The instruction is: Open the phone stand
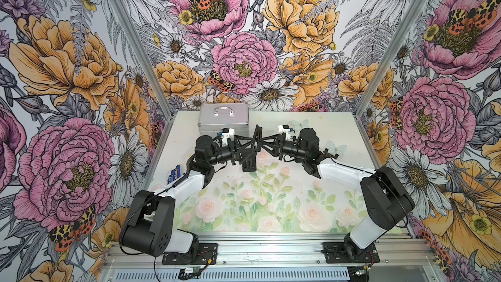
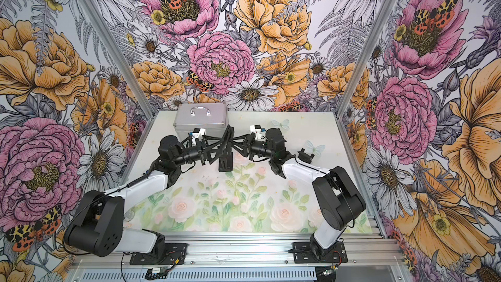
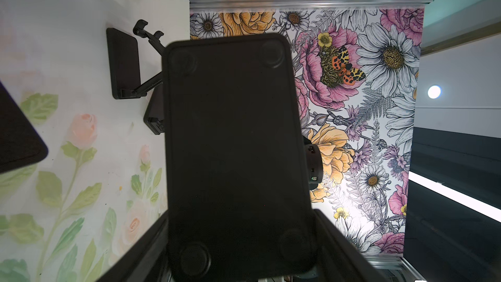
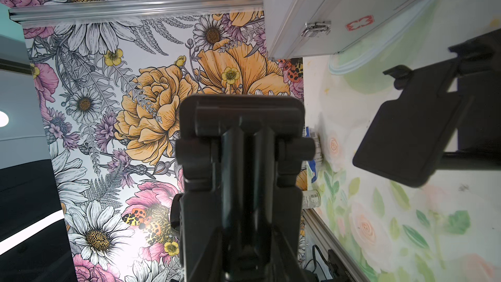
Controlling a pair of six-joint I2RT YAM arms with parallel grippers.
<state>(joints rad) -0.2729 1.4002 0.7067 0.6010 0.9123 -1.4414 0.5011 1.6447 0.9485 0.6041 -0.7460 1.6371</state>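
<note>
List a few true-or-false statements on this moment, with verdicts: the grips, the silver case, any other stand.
1. The left gripper and right gripper both grip the phone stand. True.
2. The silver case has its lid open. False: it is shut, with its latch fastened.
3. A second black stand sits on the table by the right arm. True.
4. The case stands at the table's front edge. False: it is at the back edge.
</note>
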